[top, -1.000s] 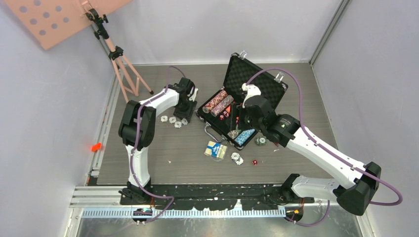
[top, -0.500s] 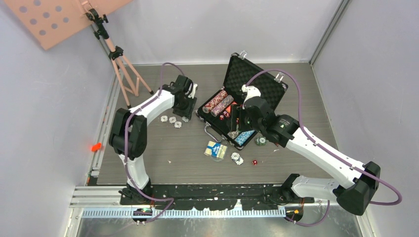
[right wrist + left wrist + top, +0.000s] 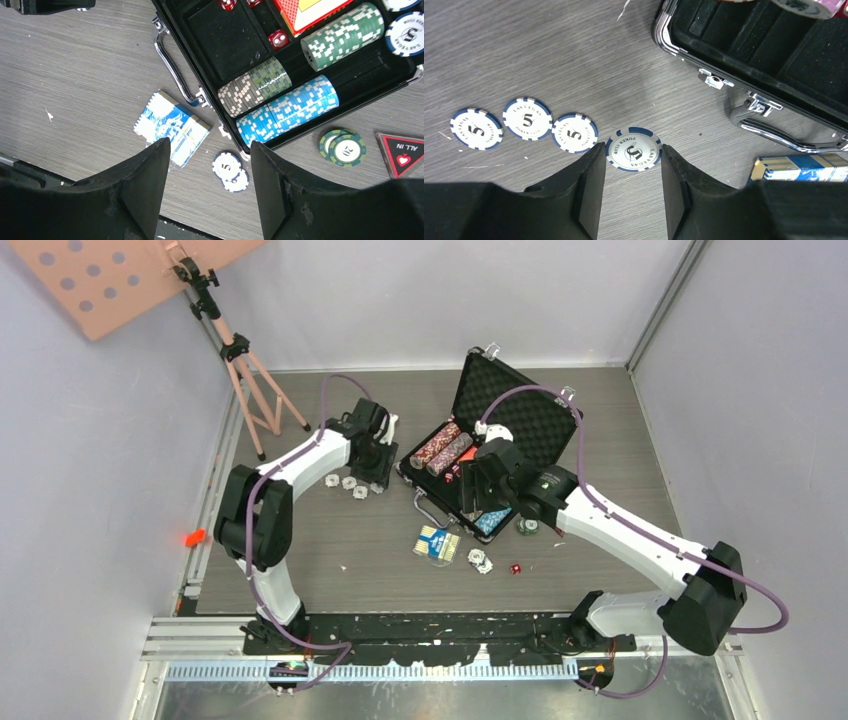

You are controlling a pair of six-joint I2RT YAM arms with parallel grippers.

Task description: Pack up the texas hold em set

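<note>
**Packing, partly complete.** In the top view the briefcase (image 3: 520, 405) lay open at centre frame, its lid raised toward the upper right. In the right wrist view, upper right, its foam tray held a green row (image 3: 342, 35), a grey row (image 3: 255, 82) and a blue row (image 3: 287, 110) of chips, with a red deck (image 3: 305, 10) and dice (image 3: 278, 39).

Not yet packed, on the table (image 3: 75, 90) below the case:
- a blue deck (image 3: 172, 127)
- two white-and-blue chips (image 3: 230, 170)
- two green chips (image 3: 342, 147)
- an "ALL IN" marker (image 3: 402, 150)
- a single die (image 3: 516, 568), seen from the top view

The right gripper (image 3: 207, 150) hung over this area, jaws apart and empty.

In the left wrist view, three chips (image 3: 527, 118) lay at centre left. A fourth chip (image 3: 634, 149) was held between the fingertips of the left gripper (image 3: 633, 167), raised above the table. Roughly half the loose pieces seemed stowed, and the lid had yet to be closed.
</note>
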